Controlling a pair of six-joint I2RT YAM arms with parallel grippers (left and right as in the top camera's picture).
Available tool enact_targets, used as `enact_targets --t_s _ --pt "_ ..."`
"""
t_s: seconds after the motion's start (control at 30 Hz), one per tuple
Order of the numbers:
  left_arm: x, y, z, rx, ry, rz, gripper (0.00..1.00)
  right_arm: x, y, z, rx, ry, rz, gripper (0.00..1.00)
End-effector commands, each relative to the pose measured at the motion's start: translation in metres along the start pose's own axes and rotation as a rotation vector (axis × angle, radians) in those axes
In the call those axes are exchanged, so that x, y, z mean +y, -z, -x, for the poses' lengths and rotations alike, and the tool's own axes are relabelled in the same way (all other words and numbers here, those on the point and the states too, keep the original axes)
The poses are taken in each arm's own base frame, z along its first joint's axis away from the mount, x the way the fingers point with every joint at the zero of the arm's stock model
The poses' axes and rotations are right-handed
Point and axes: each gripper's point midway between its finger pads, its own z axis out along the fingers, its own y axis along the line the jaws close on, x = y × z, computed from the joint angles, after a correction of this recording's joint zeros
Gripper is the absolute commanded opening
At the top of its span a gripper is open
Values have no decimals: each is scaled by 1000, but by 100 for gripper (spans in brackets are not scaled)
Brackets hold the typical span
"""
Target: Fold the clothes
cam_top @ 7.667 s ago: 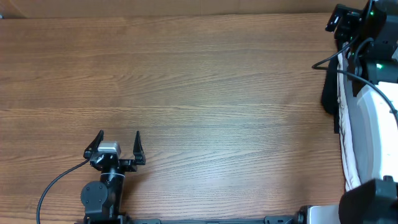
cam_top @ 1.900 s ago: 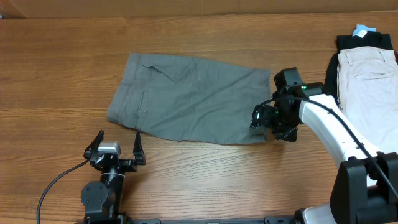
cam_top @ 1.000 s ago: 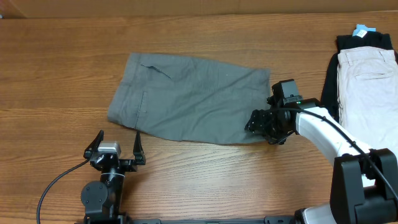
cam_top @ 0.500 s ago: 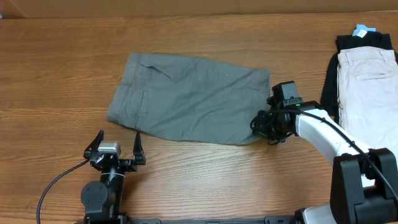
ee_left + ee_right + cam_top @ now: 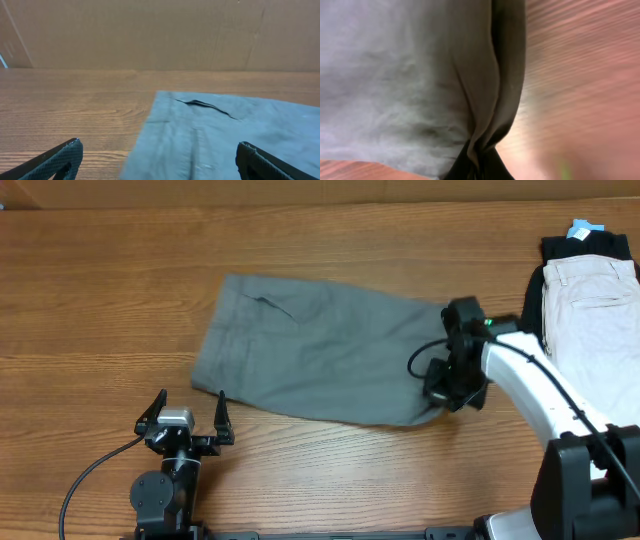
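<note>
The clothes (image 5: pixel 320 350), a pair of grey shorts, lie spread flat across the middle of the table, also seen in the left wrist view as the shorts (image 5: pixel 225 130). My right gripper (image 5: pixel 440 395) is shut on the shorts' right front corner; in the right wrist view the cloth (image 5: pixel 420 85) bunches into a pinched fold at the jaws (image 5: pixel 480 167). My left gripper (image 5: pixel 192 408) stands open near the front edge, just in front of the shorts' left end, with nothing between its fingers (image 5: pixel 60 157).
A stack of folded clothes, beige (image 5: pixel 595 330) over black (image 5: pixel 585 245), lies at the right edge of the table. A cardboard wall (image 5: pixel 160 30) stands behind the table. Bare wood (image 5: pixel 90 300) lies left of the shorts.
My right gripper has shut on the shorts' corner and dragged the whole garment a little to the right and toward the front. The left arm has not moved.
</note>
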Motion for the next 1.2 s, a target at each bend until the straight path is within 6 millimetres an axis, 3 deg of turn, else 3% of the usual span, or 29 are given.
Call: enact_targets --t_s 0.0,0.1,0.17,0.2,0.3,0.33,0.37,0.43,0.5,0.67,0.83,1.0,1.1,1.17 --pt "-2 0 -2 5 -19 -11 100 -20 27 19 -99 -3 -132 4" --pt "-2 0 -2 5 -19 -12 100 -23 26 17 -93 -3 -143 5" --pt "-2 0 -2 5 -19 -11 100 -25 24 13 -76 -4 -153 13" --pt "-2 0 -2 5 -19 -11 100 -27 24 11 -70 -5 -161 23" --pt "-2 0 -2 5 -19 -11 100 -46 28 10 -92 -110 -258 30" --pt "-2 0 -2 5 -19 -11 100 -49 29 11 -101 -118 -278 45" --pt "-2 0 -2 5 -19 -11 100 -51 29 12 -108 -119 -287 66" --pt "-2 0 -2 5 -19 -11 100 -50 30 13 -114 -119 -286 74" --pt "-2 0 -2 5 -19 -11 100 -47 32 16 -123 -121 -269 100" --pt "-2 0 -2 5 -19 -11 100 -26 31 28 -153 -123 -161 100" --pt "-3 0 -2 4 -4 -17 100 12 31 46 -197 -114 30 100" --pt "-6 0 -2 9 218 -32 100 36 37 62 -247 -95 151 100" --pt "-20 1 12 -26 423 -126 100 40 39 68 -274 -93 168 100" --pt "-41 6 30 -71 419 -257 100 42 41 71 -286 -91 176 100"
